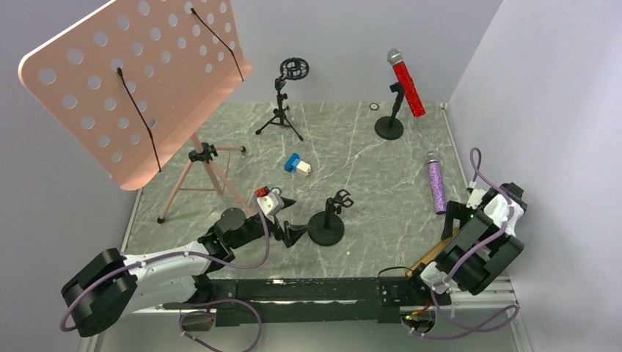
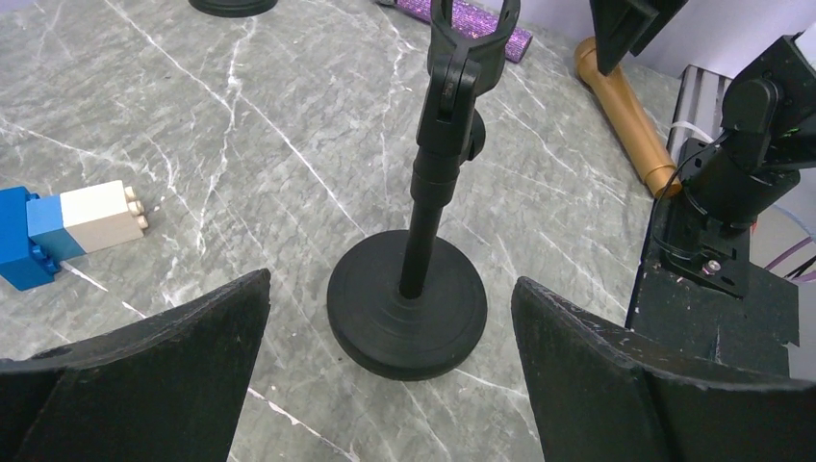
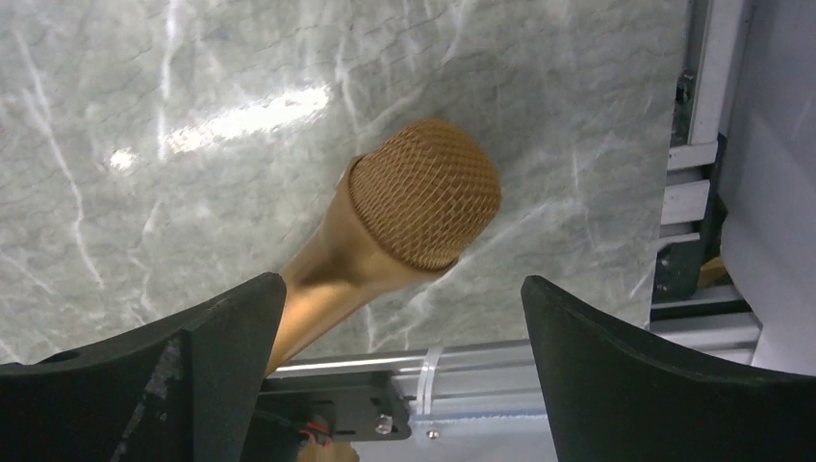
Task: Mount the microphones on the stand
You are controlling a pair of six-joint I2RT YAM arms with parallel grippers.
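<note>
The red glitter microphone (image 1: 407, 88) sits clipped in the far black stand (image 1: 389, 128). The purple glitter microphone (image 1: 437, 187) lies on the table at the right. The gold microphone (image 3: 414, 197) lies at the table's near right edge, also seen in the top view (image 1: 431, 255). My right gripper (image 3: 402, 281) is open just above it, the handle passing by the left finger. An empty black stand (image 2: 407, 316) with a clip (image 2: 462, 48) stands mid-table (image 1: 326, 227). My left gripper (image 2: 390, 281) is open, close beside its base (image 1: 293, 220).
A pink perforated music stand (image 1: 139, 81) on a tripod fills the left. A small tripod with a round shock mount (image 1: 282, 110) stands at the back. A blue and white block (image 1: 297, 165) lies mid-table. The metal rail (image 3: 577, 371) runs along the near edge.
</note>
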